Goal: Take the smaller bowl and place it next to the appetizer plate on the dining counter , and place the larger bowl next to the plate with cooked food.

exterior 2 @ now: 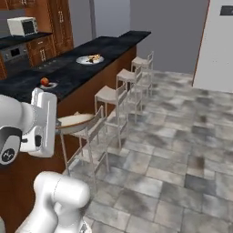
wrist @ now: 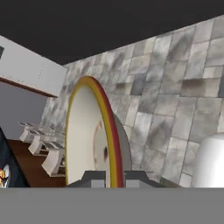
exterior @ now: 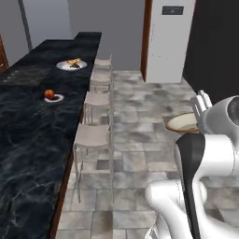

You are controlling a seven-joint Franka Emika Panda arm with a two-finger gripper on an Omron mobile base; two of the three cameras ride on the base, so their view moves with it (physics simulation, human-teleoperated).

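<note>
- The fingers [wrist: 109,177] pinch the rim of the smaller bowl [wrist: 89,135], which stands on edge in the hand view and is held out over the tiled floor [exterior: 140,158], well apart from the desk [exterior: 28,140].
- In the left base view the smaller bowl hangs beside the arm; a thin rim grip like this could let it slip or swing if the arm moves sharply.
- A row of stools [exterior: 95,100] lines the desk's edge between the robot and its target; a low approach could clip a backrest.
- The appetizer plate [exterior: 52,97] sits near the desk's edge, the plate with cooked food [exterior: 72,64] beyond it; setting down too close could knock the appetizer plate.
</note>
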